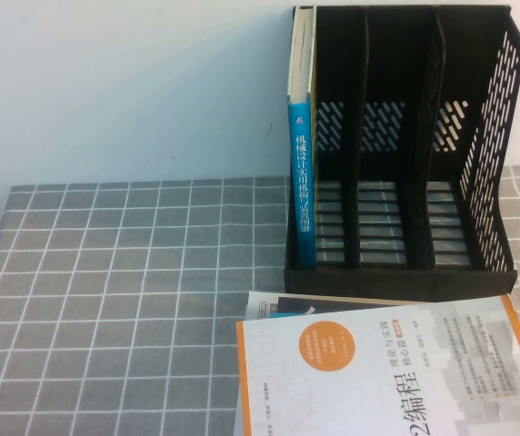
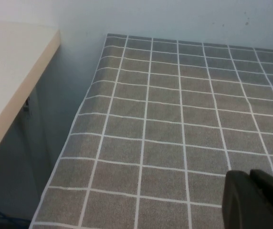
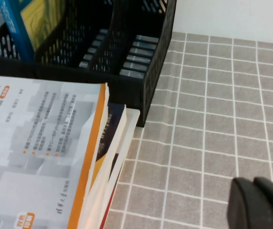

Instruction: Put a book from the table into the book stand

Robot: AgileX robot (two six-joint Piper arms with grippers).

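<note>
Grey grid-cloth table — black book stand, white book stack.

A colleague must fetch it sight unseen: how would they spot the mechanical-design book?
Find the black book stand at the table's back. The book stands upright in its leftmost slot. Its blue spine distinguishes it from the white, orange-edged book lying flat in front.

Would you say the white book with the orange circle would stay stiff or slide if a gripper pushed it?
The white book looks thick, so probably stiff and fairly heavy. It tops a stack, so a push may slide it off. Its glossy-looking cover may be slippery.
</note>
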